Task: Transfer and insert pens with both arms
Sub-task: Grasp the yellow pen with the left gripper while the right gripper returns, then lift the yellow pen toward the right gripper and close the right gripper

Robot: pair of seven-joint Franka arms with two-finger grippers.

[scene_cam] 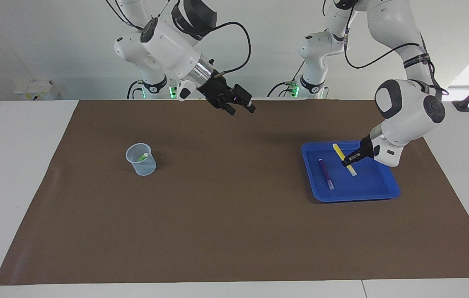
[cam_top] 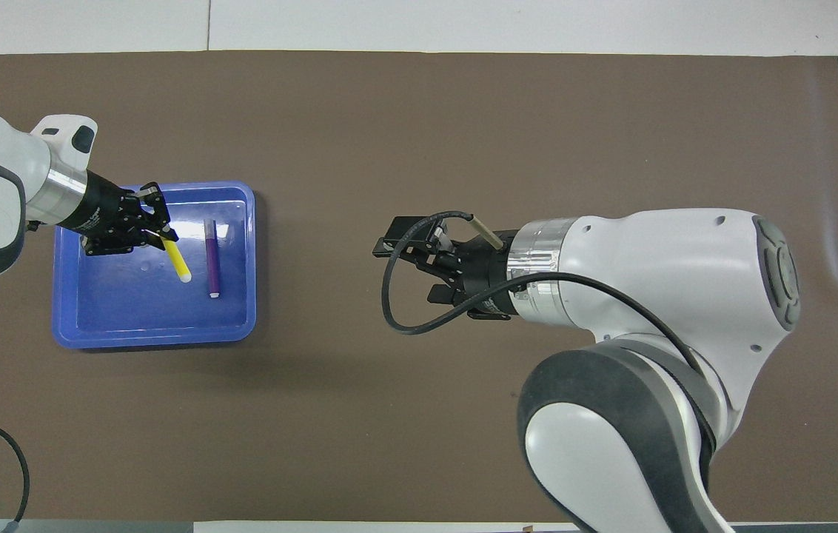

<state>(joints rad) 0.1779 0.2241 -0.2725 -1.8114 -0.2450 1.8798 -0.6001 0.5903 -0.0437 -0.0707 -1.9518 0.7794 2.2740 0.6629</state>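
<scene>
My left gripper (scene_cam: pixel 348 161) is shut on the yellow pen (scene_cam: pixel 339 152), which hangs tilted just above the blue tray (scene_cam: pixel 373 184). From overhead the left gripper (cam_top: pixel 160 235) grips the yellow pen (cam_top: pixel 178 262) near its middle. The purple pen (scene_cam: pixel 325 174) (cam_top: pixel 212 257) lies flat in the blue tray (cam_top: pixel 130 314). The green pen (scene_cam: pixel 143 157) leans inside a clear cup (scene_cam: pixel 140 164) toward the right arm's end. My right gripper (scene_cam: pixel 241 111) (cam_top: pixel 404 274) hangs open and empty over the mat, between cup and tray.
A brown mat (scene_cam: pixel 234 215) covers most of the white table (scene_cam: pixel 10 174). The two white arms' bases with green lights (scene_cam: pixel 305 82) stand at the robots' edge. From overhead, the right arm's body (cam_top: pixel 648 296) hides the cup.
</scene>
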